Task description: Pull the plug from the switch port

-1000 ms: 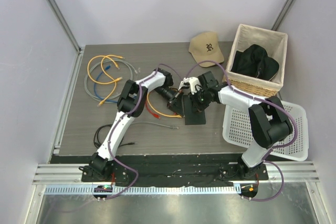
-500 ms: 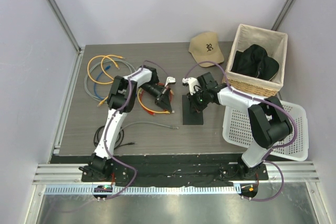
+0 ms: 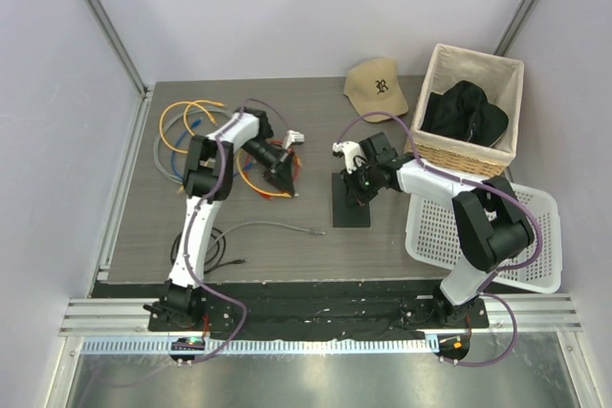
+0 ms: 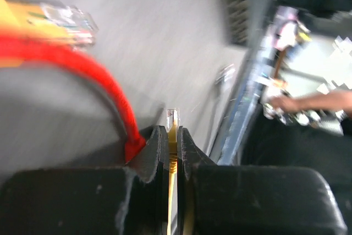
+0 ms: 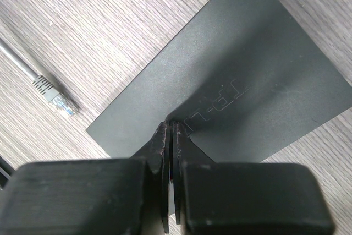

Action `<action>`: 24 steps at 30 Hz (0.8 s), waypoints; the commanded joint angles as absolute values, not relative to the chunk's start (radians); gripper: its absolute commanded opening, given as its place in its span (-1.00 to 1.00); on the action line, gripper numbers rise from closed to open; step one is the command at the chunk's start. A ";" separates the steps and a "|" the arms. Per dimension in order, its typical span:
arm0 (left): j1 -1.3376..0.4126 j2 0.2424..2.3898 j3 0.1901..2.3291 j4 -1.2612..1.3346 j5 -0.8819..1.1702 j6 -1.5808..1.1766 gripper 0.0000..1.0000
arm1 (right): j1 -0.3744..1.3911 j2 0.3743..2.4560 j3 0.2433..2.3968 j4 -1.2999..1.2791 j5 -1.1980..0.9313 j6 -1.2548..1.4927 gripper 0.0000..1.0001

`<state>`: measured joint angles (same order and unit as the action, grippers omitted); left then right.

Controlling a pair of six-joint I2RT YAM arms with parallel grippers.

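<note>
Right wrist: switch (image 5: 236, 75) beneath right tool (image 5: 171, 127)

The switch (image 5: 247, 70) lies flat on the table (image 5: 82, 15) directly under the right gripper (image 5: 171, 127), whose tips touch its top. A loose cable end (image 5: 55, 94) lies on the table off to that gripper's left. The plug (image 4: 172, 118) sits between the fingers of the left gripper (image 4: 172, 136), well apart from the switch.

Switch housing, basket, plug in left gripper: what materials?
Switch: likely matte black plastic, with a moulded logo and a dull sheen. Basket: woven wicker, apparently with a pale fabric liner over the rim. Plug: clear glossy plastic, see-through tip.
</note>
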<state>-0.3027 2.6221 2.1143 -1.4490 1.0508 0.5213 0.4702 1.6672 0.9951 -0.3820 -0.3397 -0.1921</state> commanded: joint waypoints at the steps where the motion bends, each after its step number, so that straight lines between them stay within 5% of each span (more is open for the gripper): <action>1: -0.154 2.557 2.111 -1.473 0.609 0.488 -1.00 | 0.476 1.713 0.927 -0.491 -0.270 -0.209 -0.97; 7: -0.144 2.418 2.092 -1.348 0.475 0.528 -0.78 | 0.476 1.717 0.928 -0.480 -0.276 -0.207 -0.96; 9: -0.161 2.364 2.068 -1.325 0.512 0.531 -0.34 | 0.476 1.715 0.928 -0.476 -0.276 -0.206 -0.96; 14: -0.175 2.240 1.967 -1.157 0.499 0.401 -0.01 | 0.476 1.718 0.933 -0.472 -0.279 -0.201 -0.94; 15: -0.176 2.212 1.948 -1.134 0.505 0.388 0.24 | 0.476 1.718 0.934 -0.472 -0.281 -0.201 -0.93; 24: -0.244 2.028 1.815 -1.220 0.523 0.446 0.38 | 0.476 1.717 0.919 -0.456 -0.291 -0.196 -0.90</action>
